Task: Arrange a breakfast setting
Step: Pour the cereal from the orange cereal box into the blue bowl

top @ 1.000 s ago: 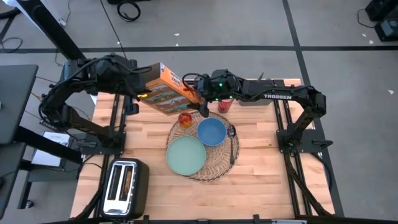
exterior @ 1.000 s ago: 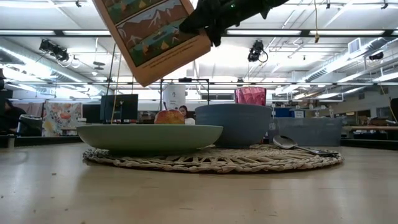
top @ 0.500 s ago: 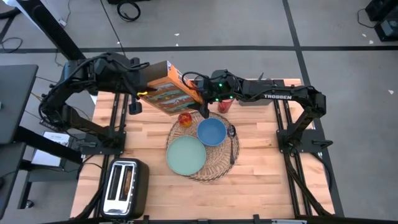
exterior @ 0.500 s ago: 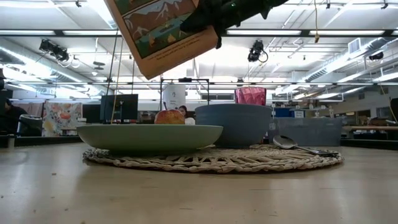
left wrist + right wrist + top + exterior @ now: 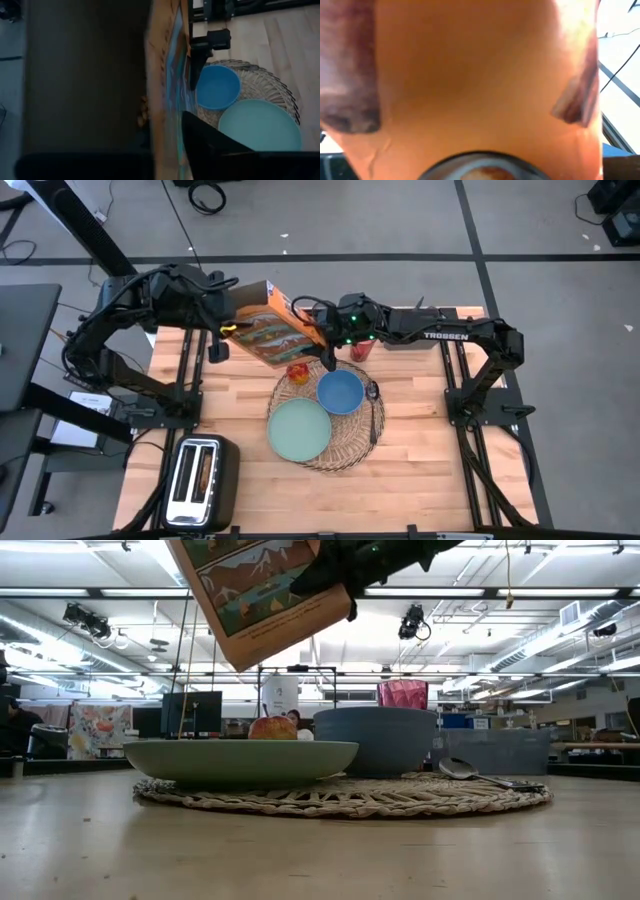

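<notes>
Wooden table — placemat, toaster

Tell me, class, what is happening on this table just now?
Both arms hold an orange cereal box in the air above the back of the table, tilted. The left gripper has it at one end, and the right gripper closes on the other end, so it looks like a handover. Below lies a wicker placemat with a teal plate, a blue bowl, a spoon and an apple. A red cup stands behind the bowl. A toaster stands at the near left.
</notes>
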You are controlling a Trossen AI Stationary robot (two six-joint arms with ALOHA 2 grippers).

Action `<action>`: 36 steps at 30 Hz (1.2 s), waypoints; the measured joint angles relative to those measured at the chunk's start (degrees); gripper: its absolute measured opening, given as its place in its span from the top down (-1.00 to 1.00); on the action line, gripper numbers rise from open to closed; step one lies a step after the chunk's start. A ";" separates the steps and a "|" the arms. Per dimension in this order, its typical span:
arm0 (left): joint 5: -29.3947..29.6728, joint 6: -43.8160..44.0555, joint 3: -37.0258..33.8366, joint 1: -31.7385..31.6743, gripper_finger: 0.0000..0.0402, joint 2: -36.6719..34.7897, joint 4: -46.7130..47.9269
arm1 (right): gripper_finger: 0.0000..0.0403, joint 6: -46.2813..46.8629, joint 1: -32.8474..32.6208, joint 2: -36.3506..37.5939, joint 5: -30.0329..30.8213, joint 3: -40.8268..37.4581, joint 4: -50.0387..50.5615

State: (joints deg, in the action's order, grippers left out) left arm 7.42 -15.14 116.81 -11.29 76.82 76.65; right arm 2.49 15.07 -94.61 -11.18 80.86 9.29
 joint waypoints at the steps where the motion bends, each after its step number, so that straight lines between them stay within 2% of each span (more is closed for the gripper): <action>1: 0.01 0.84 0.00 -0.06 0.53 -0.08 0.05 | -0.33 0.33 0.00 0.00 -0.02 0.00 -0.30; 8: 0.16 1.42 0.23 -0.48 -0.01 -4.16 0.46 | -0.31 0.80 0.00 1.14 -0.13 0.00 -0.21; 13: 2.16 4.23 5.24 -0.48 -0.27 -7.83 -1.94 | -0.31 1.20 0.00 4.69 -0.28 0.02 -0.30; 20: 2.83 12.90 9.81 -0.46 -0.38 -11.66 -7.64 | -0.31 1.80 0.00 11.66 -0.81 0.04 -0.84; 26: 2.84 18.55 9.37 -0.46 -0.52 -13.25 -8.11 | -0.31 7.46 -0.43 17.00 -6.34 0.15 -6.55; 31: 1.45 19.07 3.72 -0.46 -0.57 -12.53 -10.19 | -0.31 8.50 -2.67 19.00 -5.63 0.24 -10.48; 36: -2.58 19.44 -5.20 -0.46 -0.57 -11.21 -19.29 | -0.31 8.54 -4.71 19.41 -3.49 0.24 -10.53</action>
State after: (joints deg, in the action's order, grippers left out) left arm 4.84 4.31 111.61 -11.75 65.60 57.36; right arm 11.03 10.36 -75.20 -14.67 81.10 -1.25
